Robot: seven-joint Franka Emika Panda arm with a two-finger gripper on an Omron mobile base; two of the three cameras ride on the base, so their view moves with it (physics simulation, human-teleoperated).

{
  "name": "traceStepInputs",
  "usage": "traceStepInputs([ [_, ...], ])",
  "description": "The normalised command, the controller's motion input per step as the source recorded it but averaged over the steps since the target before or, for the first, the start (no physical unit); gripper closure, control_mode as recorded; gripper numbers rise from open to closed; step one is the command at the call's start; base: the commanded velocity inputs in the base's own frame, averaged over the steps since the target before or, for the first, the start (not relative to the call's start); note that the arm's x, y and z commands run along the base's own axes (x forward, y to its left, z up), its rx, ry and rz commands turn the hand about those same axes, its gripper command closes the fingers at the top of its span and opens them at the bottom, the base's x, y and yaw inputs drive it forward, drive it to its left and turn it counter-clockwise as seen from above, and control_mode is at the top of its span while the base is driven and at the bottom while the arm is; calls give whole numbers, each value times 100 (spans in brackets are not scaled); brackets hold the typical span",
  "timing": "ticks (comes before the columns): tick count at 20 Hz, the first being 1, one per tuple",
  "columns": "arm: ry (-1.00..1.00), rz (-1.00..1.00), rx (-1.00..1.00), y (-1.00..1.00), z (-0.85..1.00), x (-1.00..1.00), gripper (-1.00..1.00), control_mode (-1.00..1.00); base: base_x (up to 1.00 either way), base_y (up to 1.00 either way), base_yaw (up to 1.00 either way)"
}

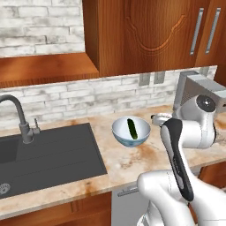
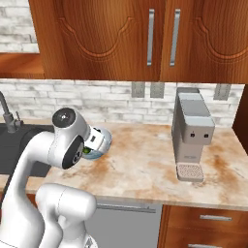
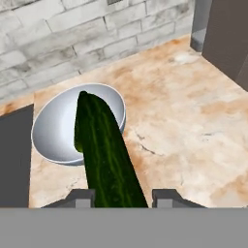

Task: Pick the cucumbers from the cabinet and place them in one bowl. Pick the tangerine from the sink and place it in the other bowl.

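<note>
My gripper (image 3: 121,196) is shut on a dark green cucumber (image 3: 104,155) that sticks forward from between the fingertips. It points at the pale blue bowl (image 3: 55,128) on the counter. From the left base view the bowl (image 1: 119,132) stands right of the sink (image 1: 53,154), and a cucumber (image 1: 131,127) shows against its whitish inside. The hand (image 1: 155,118) hovers just right of the bowl's rim. The cabinet's doorless shelf (image 1: 44,70) hangs above the sink. The tangerine and the other bowl are out of view.
A grey coffee machine (image 2: 191,131) stands on the counter to the right of the bowl, near the wall. The curved tap (image 1: 17,114) rises behind the sink. Carved cabinet doors (image 2: 121,38) hang overhead. Bare marble counter (image 2: 140,164) lies between bowl and machine.
</note>
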Motion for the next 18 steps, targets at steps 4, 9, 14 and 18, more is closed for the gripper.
traceStepInputs([
  [4, 0, -14, 0, 12, 0, 54, 100, -100, 0, 0, 0],
  [9, 0, -2, 3, 26, -10, 43, 100, -100, 0, 0, 0],
  [14, 0, 3, 11, 7, -11, 14, 100, -100, 0, 0, 0],
  [18, 0, 13, 4, 0, -29, 1, 100, -100, 0, 0, 0],
])
